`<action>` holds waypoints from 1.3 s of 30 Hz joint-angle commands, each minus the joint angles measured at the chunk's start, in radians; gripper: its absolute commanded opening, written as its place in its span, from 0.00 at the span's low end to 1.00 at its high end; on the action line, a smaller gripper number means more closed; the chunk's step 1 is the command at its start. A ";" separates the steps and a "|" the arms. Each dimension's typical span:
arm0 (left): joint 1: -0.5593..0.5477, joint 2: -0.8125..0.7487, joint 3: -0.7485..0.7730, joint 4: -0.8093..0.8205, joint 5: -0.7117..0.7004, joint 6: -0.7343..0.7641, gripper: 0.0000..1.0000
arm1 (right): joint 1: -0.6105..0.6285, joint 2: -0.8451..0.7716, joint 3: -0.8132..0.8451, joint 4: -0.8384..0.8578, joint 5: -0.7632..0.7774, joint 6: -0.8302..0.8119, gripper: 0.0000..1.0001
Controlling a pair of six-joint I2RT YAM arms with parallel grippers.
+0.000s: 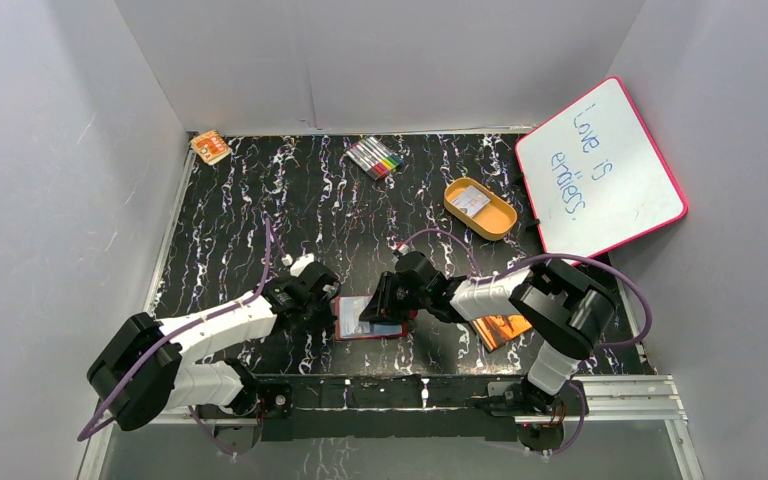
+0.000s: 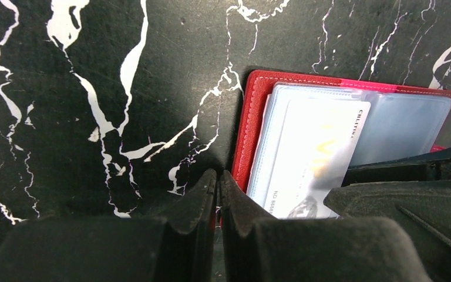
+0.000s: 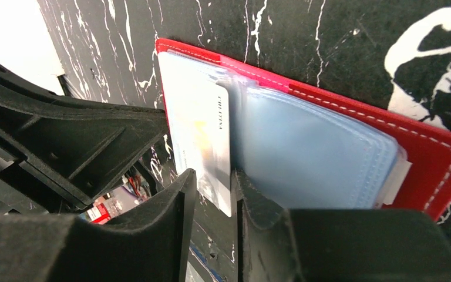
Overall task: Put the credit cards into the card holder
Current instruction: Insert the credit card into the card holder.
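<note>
The red card holder (image 1: 365, 328) lies open on the black marbled table, its clear sleeves up. My left gripper (image 1: 330, 300) is shut on its left red edge (image 2: 251, 117), with red showing between the left gripper's fingers (image 2: 218, 176). A whitish credit card (image 3: 202, 129) sits partly inside the left sleeve, its lower corner sticking out between the fingers of my right gripper (image 3: 214, 179). The right gripper (image 1: 380, 303) hovers over the holder's top with a narrow gap between its jaws. The card also shows in the left wrist view (image 2: 311, 147). Another whitish card (image 1: 471, 200) lies in the orange tray.
An orange oval tray (image 1: 495, 222) stands at the back right, and a pink-framed whiteboard (image 1: 600, 165) leans on the right wall. Coloured markers (image 1: 376, 157) and a small orange box (image 1: 210, 147) lie at the back. An orange booklet (image 1: 500, 328) lies under the right arm.
</note>
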 commanded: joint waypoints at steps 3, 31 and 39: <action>0.000 0.028 -0.043 -0.049 0.024 0.009 0.05 | 0.007 -0.032 0.016 -0.023 0.004 -0.025 0.40; 0.001 -0.072 -0.012 -0.135 -0.061 0.002 0.17 | 0.008 -0.166 0.148 -0.381 0.112 -0.163 0.57; 0.004 -0.173 0.096 -0.236 -0.080 0.036 0.51 | -0.035 -0.332 0.312 -0.699 0.335 -0.314 0.65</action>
